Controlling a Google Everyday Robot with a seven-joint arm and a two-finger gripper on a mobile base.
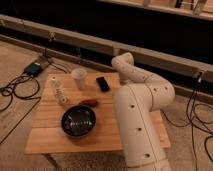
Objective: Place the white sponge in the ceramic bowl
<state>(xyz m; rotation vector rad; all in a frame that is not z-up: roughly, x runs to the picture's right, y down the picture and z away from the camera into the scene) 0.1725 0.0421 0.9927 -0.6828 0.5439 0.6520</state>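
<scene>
Camera view, looking down on a wooden bench [107, 139], with the robot's white arm [137, 107] rising in the foreground and folding back over the bench's far edge. The ceramic bowl [78, 121] — black, glossy, empty — sits near the front edge. Just behind it lies a small reddish-brown object [89, 103]. Farther back are a clear bottle [59, 92] standing upright, an upright white paper cup [78, 78] and a dark flat object [103, 83]. The pincer is not visible: it lies somewhere beyond the arm's bent upper link, hidden by the arm's own bulk, so whether it is wide, narrow or holding anything cannot be told. The white sponge is likewise nowhere on the exposed bench top; it is probably behind the arm, either on the bench or in the pincer. Its heading and long axis cannot be read. Risks, judged from this layout: a grasp made out of the camera's sight may pinch only a corner of the soft block, which could slip free on the way across. The path to the bowl passes the dark flat object and the reddish-brown object, and a low carry could sweep either aside. An off-centre release could leave the sponge on the rim or on the bench beside the bowl.
</scene>
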